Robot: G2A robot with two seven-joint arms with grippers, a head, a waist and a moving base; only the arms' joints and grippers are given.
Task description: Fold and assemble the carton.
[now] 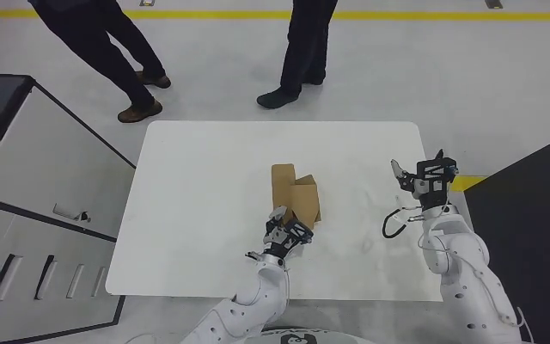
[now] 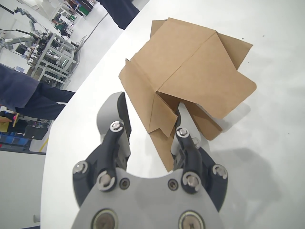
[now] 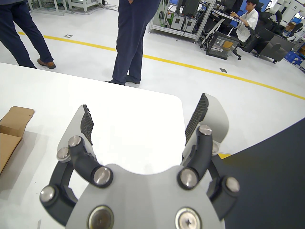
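Observation:
A brown cardboard carton, partly folded with loose flaps, lies near the middle of the white table. My left gripper is at the carton's near end. In the left wrist view the carton has its panels raised unevenly. The left gripper is open, with a corner flap lying between its fingers and one finger tucked against the underside of a panel. My right gripper hovers near the table's right edge, well away from the carton. It is open with nothing in it, and a carton flap shows off to its side.
Two people's legs stand on the floor just past the table's far edge. A grey cabinet sits along the left side, and a dark panel stands by the right edge. Bare table surface surrounds the carton.

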